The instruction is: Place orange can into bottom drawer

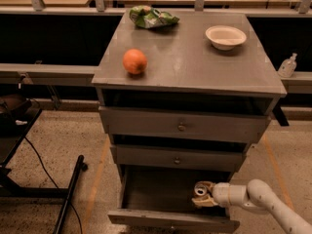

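The bottom drawer (156,191) of the grey cabinet is pulled open. Its flat front (170,221) faces me. My gripper (202,194) reaches in from the right, over the drawer's right side, on a white arm (258,199). It is shut on the orange can (200,189), of which only the silver top shows between the tan fingers (204,202). The can is held inside the drawer. I cannot tell whether it touches the drawer floor.
On the cabinet top (195,67) lie a round orange fruit (134,61), a white bowl (225,36) and a green bag (152,17). Two knobbed drawers (181,127) sit shut above the gripper. A black bar (68,199) lies on the floor at the left.
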{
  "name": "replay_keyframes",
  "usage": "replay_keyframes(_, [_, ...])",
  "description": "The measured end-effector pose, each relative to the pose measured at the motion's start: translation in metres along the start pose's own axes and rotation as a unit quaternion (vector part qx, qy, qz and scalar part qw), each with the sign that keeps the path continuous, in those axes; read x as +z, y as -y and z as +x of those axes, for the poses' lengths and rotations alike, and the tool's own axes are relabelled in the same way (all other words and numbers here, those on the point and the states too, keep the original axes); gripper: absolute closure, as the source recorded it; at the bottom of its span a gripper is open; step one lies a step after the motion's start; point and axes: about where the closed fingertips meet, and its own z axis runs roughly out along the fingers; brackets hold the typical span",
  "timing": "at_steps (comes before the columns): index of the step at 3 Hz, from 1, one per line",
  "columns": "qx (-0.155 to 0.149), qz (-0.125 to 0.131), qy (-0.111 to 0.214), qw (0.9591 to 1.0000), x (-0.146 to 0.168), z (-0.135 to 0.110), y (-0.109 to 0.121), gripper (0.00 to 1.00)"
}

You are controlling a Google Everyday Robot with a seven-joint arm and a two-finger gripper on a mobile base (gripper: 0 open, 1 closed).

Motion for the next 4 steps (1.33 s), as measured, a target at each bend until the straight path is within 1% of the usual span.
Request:
replay_keyframes(1, [-0.025,-0.011,0.013,0.9995,0.016,0.025,-0.011,0.74])
replay_keyframes(2, [-0.039,-0.012,0.019,0.9990,0.025,0.039,-0.015,0.51])
replay_keyframes(3, [-0.039,-0.014,0.020,0.9990,0.028,0.038,-0.017,0.28])
replay_keyframes(4, [-0.038,-0.018,0.021,0.9989,0.032,0.038,-0.019,0.00])
